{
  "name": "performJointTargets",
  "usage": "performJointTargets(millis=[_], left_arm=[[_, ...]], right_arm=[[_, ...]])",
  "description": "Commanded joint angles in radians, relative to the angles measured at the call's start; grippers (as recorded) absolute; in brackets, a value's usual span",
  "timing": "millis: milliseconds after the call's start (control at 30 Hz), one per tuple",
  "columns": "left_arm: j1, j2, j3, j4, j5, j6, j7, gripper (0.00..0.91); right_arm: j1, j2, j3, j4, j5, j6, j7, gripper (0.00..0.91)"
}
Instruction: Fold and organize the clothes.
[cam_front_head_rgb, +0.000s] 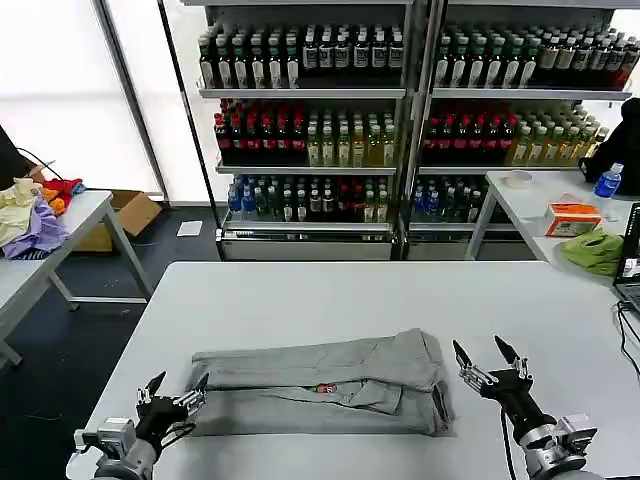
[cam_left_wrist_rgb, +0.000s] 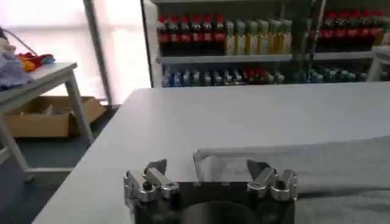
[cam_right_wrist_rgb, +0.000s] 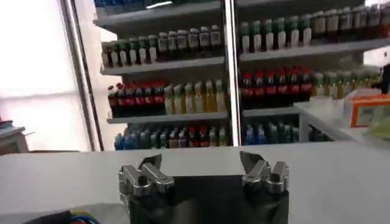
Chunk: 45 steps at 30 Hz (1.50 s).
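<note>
A light grey shirt (cam_front_head_rgb: 330, 385) lies folded into a long band across the near part of the white table (cam_front_head_rgb: 340, 295), with a small colourful print showing at its middle fold. My left gripper (cam_front_head_rgb: 176, 389) hovers open just off the shirt's left end, nothing between its fingers. In the left wrist view that gripper (cam_left_wrist_rgb: 208, 165) faces the shirt's folded edge (cam_left_wrist_rgb: 292, 163). My right gripper (cam_front_head_rgb: 490, 352) stands open just past the shirt's right end, holding nothing. The right wrist view shows the same gripper (cam_right_wrist_rgb: 201, 161) over bare table.
A side table at the left carries a heap of yellow, purple and red garments (cam_front_head_rgb: 35, 215). At the right, another table holds a lime-green cloth (cam_front_head_rgb: 592, 250), an orange box (cam_front_head_rgb: 572, 217) and a bottle (cam_front_head_rgb: 606, 182). Drink shelves (cam_front_head_rgb: 400, 110) stand behind.
</note>
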Motion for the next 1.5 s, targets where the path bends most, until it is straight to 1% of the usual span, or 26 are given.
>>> performJointTargets(millis=[33,167,200,233,267,300,367,433,700,833,900,1000,1067,1100,1167,1200,1267,1300,1333,1367,1433,1500], left_arm=[[-0.025,-0.164,0.069,0.06,0.05,-0.039,-0.113,0.907],[-0.038,-0.177,0.099,0.083,0.073,-0.04,-0.129,0.907],[-0.04,-0.181,0.103,0.088,0.074,-0.039,-0.129,0.725],[-0.041,-0.183,0.107,0.09,0.077,-0.039,-0.132,0.433],[-0.042,-0.186,0.113,0.091,0.081,-0.04,-0.133,0.202],[-0.042,-0.188,0.116,0.093,0.082,-0.041,-0.133,0.111],[-0.043,-0.193,0.12,0.103,0.085,-0.043,-0.132,0.091],[-0.041,-0.197,0.123,0.109,0.086,-0.047,-0.131,0.03],[-0.024,-0.225,0.135,0.098,0.087,-0.078,-0.137,0.03],[-0.027,-0.232,0.128,0.099,0.073,-0.131,-0.148,0.03],[-0.027,-0.231,0.111,0.084,0.056,-0.135,-0.151,0.03],[-0.03,-0.209,0.058,0.052,0.02,-0.13,-0.142,0.03],[-0.024,-0.16,-0.004,0.032,-0.007,-0.126,-0.108,0.03],[-0.023,-0.151,-0.018,0.028,-0.013,-0.123,-0.095,0.03],[-0.017,-0.093,-0.135,0.03,-0.037,-0.116,-0.048,0.03],[-0.016,-0.071,-0.17,0.034,-0.05,-0.114,-0.029,0.03],[-0.012,-0.005,-0.269,0.056,-0.086,-0.109,0.02,0.03],[-0.009,0.012,-0.288,0.066,-0.097,-0.104,0.04,0.03],[-0.004,0.052,-0.329,0.08,-0.129,-0.09,0.059,0.03],[-0.003,0.075,-0.351,0.095,-0.158,-0.085,0.071,0.03],[-0.006,0.138,-0.399,0.127,-0.164,-0.075,0.098,0.03],[-0.01,0.174,-0.414,0.15,-0.171,-0.073,0.104,0.03]], right_arm=[[-0.026,0.037,0.021,-0.03,-0.118,0.136,-0.045,0.907],[-0.031,0.034,0.024,-0.033,-0.097,0.133,-0.04,0.907],[-0.033,0.034,0.025,-0.033,-0.092,0.133,-0.039,0.907],[-0.034,0.033,0.025,-0.033,-0.09,0.133,-0.039,0.907],[-0.035,0.033,0.025,-0.033,-0.089,0.133,-0.039,0.907],[-0.036,0.034,0.026,-0.034,-0.088,0.133,-0.039,0.907],[-0.036,0.034,0.025,-0.038,-0.078,0.132,-0.036,0.907],[-0.036,0.035,0.025,-0.039,-0.074,0.13,-0.035,0.907],[-0.034,0.039,0.015,-0.05,-0.049,0.123,-0.041,0.907],[-0.032,0.044,0.01,-0.047,-0.031,0.112,-0.041,0.907],[-0.034,0.047,0.01,-0.045,-0.03,0.108,-0.042,0.907],[-0.04,0.049,0.011,-0.043,-0.025,0.107,-0.042,0.907],[-0.044,0.048,0.014,-0.043,-0.025,0.108,-0.042,0.907],[-0.045,0.046,0.016,-0.042,-0.022,0.108,-0.042,0.907],[-0.047,0.042,0.021,-0.038,-0.008,0.107,-0.04,0.907],[-0.047,0.041,0.022,-0.038,-0.006,0.106,-0.039,0.907],[-0.048,0.038,0.023,-0.038,-0.005,0.107,-0.039,0.907],[-0.048,0.038,0.023,-0.038,-0.004,0.107,-0.039,0.907],[-0.047,0.037,0.023,-0.039,-0.004,0.107,-0.038,0.907],[-0.046,0.037,0.022,-0.04,-0.004,0.107,-0.038,0.907],[-0.044,0.036,0.02,-0.041,-0.005,0.107,-0.035,0.907],[-0.044,0.036,0.019,-0.041,-0.005,0.107,-0.035,0.907]])
